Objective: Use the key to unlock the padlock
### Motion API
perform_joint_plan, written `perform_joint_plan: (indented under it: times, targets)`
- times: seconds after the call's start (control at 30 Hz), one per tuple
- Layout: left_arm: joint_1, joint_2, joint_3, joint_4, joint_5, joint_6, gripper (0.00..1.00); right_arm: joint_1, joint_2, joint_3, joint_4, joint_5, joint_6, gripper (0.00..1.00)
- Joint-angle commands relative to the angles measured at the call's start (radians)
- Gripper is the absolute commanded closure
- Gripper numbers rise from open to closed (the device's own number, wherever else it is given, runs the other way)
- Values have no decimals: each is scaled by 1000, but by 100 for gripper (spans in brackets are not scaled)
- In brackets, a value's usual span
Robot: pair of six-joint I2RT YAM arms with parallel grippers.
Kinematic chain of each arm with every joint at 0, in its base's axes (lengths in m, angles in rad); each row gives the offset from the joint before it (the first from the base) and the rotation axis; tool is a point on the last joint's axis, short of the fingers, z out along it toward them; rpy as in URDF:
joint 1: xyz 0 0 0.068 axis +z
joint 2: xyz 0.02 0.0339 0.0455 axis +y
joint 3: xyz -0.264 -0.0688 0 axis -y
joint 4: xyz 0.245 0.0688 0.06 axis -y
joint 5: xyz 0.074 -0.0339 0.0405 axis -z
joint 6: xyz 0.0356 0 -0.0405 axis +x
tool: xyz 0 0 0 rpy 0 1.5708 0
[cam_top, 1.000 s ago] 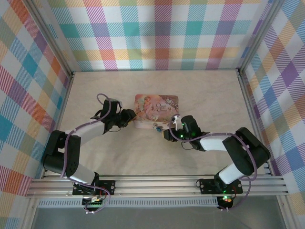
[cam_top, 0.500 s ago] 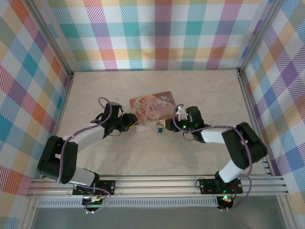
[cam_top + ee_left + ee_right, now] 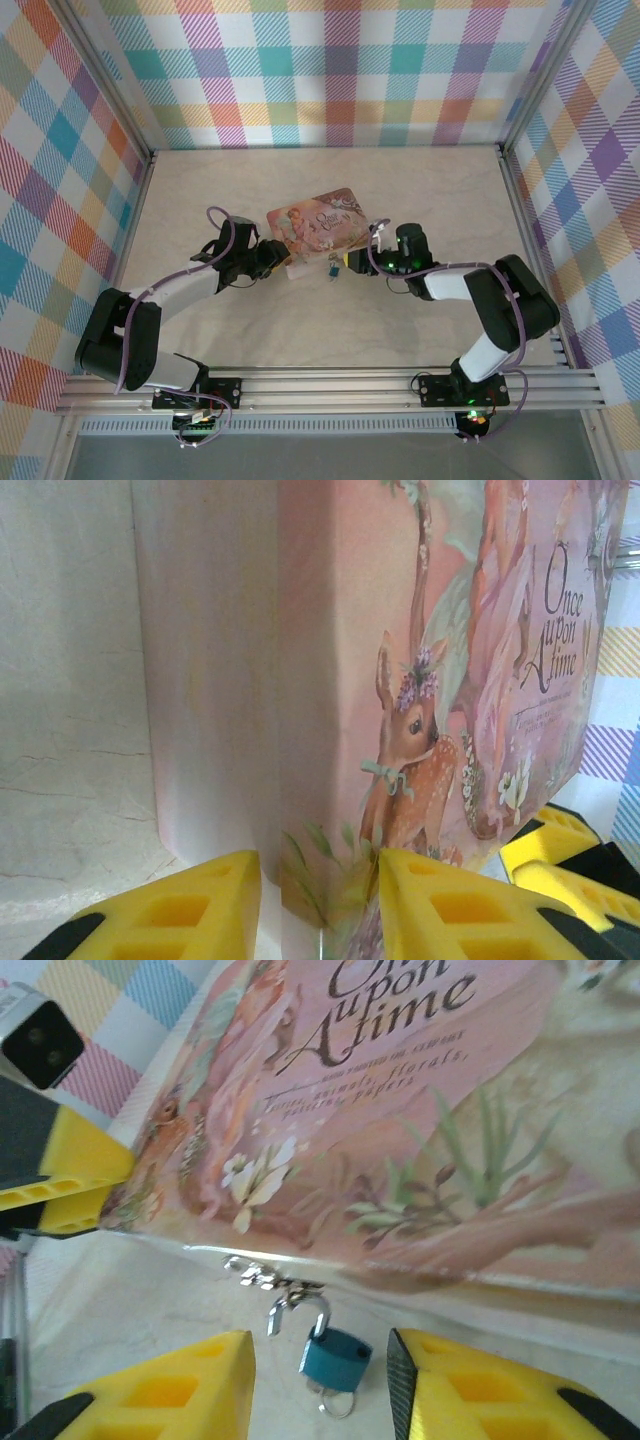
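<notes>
The right gripper (image 3: pixel 318 1345) is partly open, and its yellow fingers touch nothing. The padlock (image 3: pixel 336 1358) sits right between them, nearer the right finger, apart from both. Its teal body hangs on a silver shackle, which hooks into the clasp (image 3: pixel 262 1278) on the tin's (image 3: pixel 420 1130) near edge, just ahead of the gripper. A small metal ring (image 3: pixel 337 1403) hangs from the bottom of the padlock, further back between the fingers. I cannot tell whether a key is on it.

The left gripper (image 3: pixel 320 860) is closed on a corner of the tin. One finger lies on the printed lid by the fawn. The other sits on the far side of the corner, beside the plain pink side wall. From that grip the tin runs away ahead of the gripper, its lid facing the gripper's right.

From above, the two grippers face each other low over the counter (image 3: pixel 200 190). The tin lies askew between and beyond them. The padlock is just in front of the right gripper, at the tin's edge closest to the arm bases.
</notes>
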Motion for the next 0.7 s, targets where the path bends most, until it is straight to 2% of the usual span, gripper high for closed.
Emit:
perform_joint_plan:
  times: [0.0, 0.37, 0.67]
  targets:
    - [-13, -8, -29, -101, -40, -3, 65, 1, 11, -21, 103, -87, 61, 59]
    - [-13, -10, -25, -103, -42, -4, 65, 40, 182, -21, 339, -95, 172, 59]
    - [-14, -4, -16, -110, -42, -3, 65, 55, 260, -11, 403, -84, 188, 60]
